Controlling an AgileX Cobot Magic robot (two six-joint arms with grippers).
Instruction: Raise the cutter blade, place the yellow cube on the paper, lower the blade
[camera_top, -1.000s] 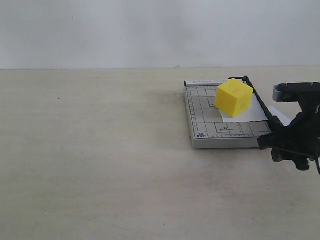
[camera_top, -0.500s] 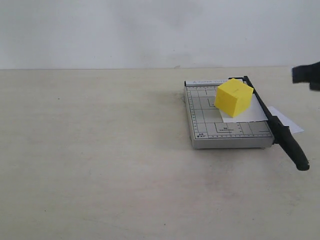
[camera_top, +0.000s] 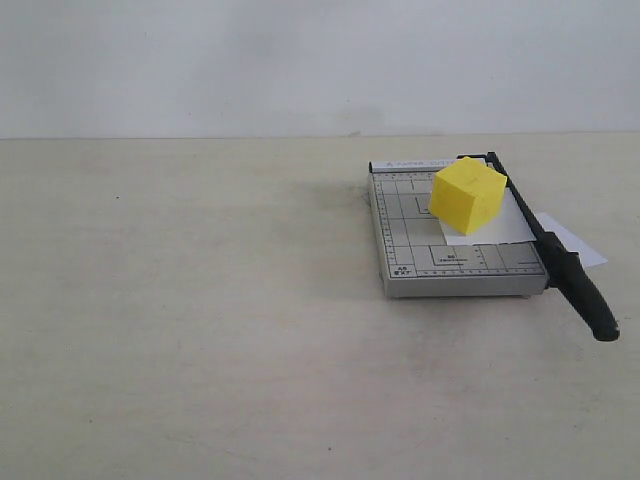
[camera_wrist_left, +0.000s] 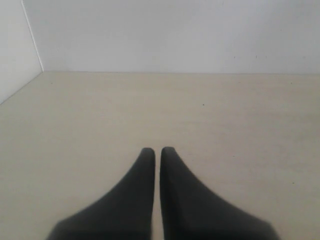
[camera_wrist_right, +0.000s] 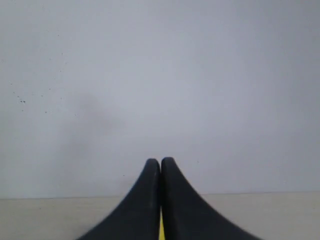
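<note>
A: How many of each thing do you count?

B: One yellow cube (camera_top: 467, 195), one paper (camera_top: 497, 228), one cutter blade (camera_top: 560, 250), one grey gridded board (camera_top: 420, 255). There are two grippers, and only the wrist views show them.

A: And the surface and the room?

B: A pale, bare-looking tabletop (camera_top: 200, 320) with faint grain, and a plain white wall (camera_top: 300, 60) behind its far edge. The left wrist view also shows a corner where two walls meet.

A: Where does the board sit?

B: In the right half of the tabletop, nearer the far edge than the near one.

A: What is on it?

B: The paper lies flat on its right part. One corner of the sheet pokes out under the blade toward the table's right edge. The cube stands on the paper, one vertical edge turned toward the near edge, just beside the blade.

A: And the blade?

B: It is down, flat along the board's right side. Its thick handle reaches past the board toward the table's near right corner.

A: The fingers?

B: The left gripper (camera_wrist_left: 157, 152) has its fingers together with only a hairline slit, gripping nothing, above bare table. The right gripper (camera_wrist_right: 160, 162) has its tips touching and grips nothing. A thin yellow sliver (camera_wrist_right: 161, 231) shows low in the slit, and I cannot tell what it is.
</note>
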